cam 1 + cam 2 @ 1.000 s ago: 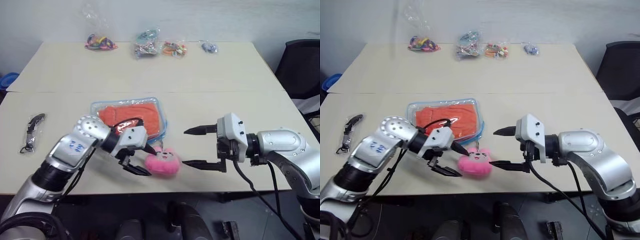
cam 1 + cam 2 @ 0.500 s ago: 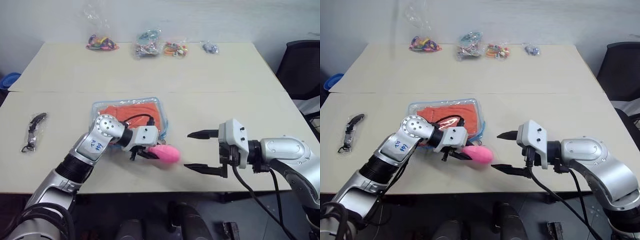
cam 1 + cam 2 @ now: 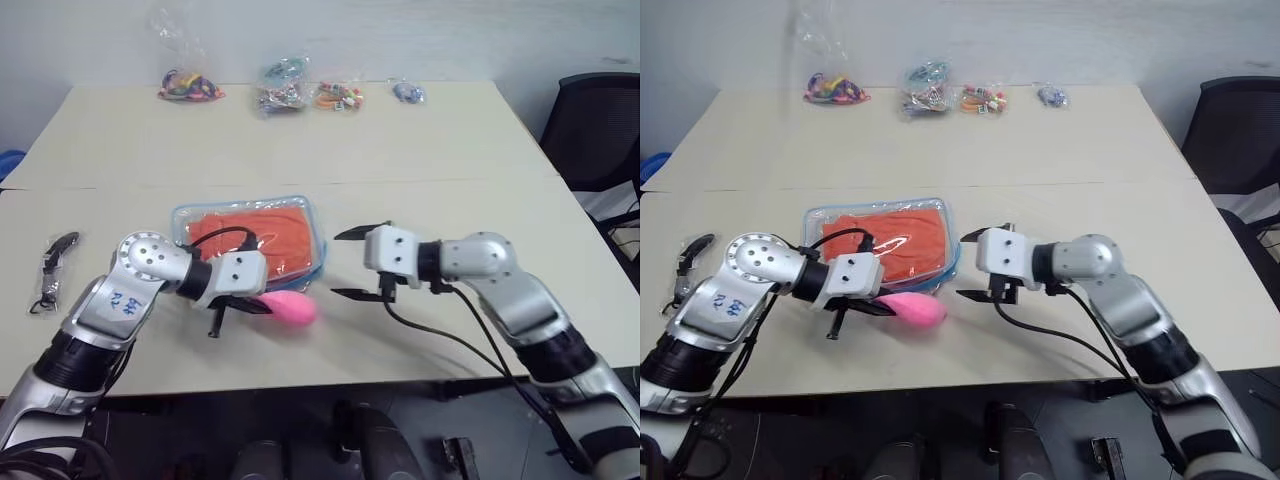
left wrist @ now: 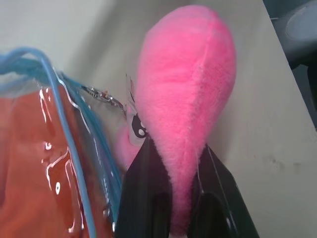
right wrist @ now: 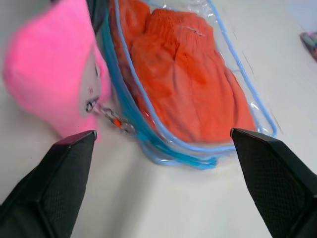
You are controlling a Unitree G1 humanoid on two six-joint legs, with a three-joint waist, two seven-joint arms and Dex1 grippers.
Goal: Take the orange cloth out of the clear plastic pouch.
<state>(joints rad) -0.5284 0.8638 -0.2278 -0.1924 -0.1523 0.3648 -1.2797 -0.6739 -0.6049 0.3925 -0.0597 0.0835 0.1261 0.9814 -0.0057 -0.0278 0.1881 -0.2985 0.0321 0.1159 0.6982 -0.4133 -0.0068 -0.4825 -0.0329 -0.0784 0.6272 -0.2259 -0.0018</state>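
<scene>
left tool (image 3: 243,303): it is pinching the pink plush charm (image 3: 285,307), its two black fingers pressed together on the soft body, as the left wrist view is showing clearly.
pink plush charm: it is lying on the counter (image 3: 420,150) just beside the near corner of the clear plastic pouch (image 3: 250,235), and a small metal clasp is joining it to the light-blue zipper edge.
clear plastic pouch: it is lying flat in the middle of the counter, and it is looking closed along the blue edging.
orange cloth (image 3: 262,230): it is sitting fully inside the pouch and is filling most of it.
right tool (image 3: 352,263): its fingers are spread wide, and it is hovering near the pouch corner, apart from it.
advice: the left tool should probably be holding the charm steady to anchor the pouch, while the right tool is coming to the zipper edge; pulling too hard on the charm could be dragging the whole pouch.
</scene>
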